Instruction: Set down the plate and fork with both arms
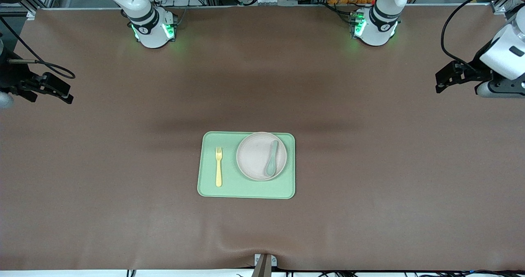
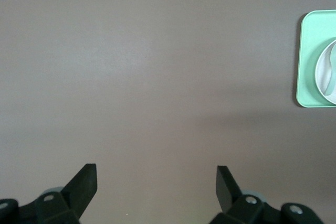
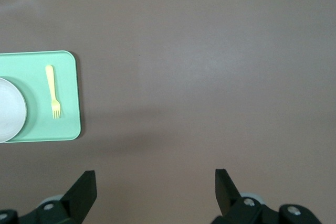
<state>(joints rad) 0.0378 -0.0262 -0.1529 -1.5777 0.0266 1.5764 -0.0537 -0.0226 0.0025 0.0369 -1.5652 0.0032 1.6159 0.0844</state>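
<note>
Brown table (image 1: pixel 123 166); left hand (image 2: pixel 156 182), right hand (image 3: pixel 155 182) wide open, empty.

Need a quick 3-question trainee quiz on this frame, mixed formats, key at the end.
1. True or false: the spoon lies on the plate.
2. The fork lies: A) on the plate, B) on the tray beside the plate, C) on the bare table.
3. Fill in: the left gripper and right gripper are both ____ and hold nothing.

Key: 1 true. 2 B, toward the right arm's end. 3 open, each over bare table at its own end.
</note>
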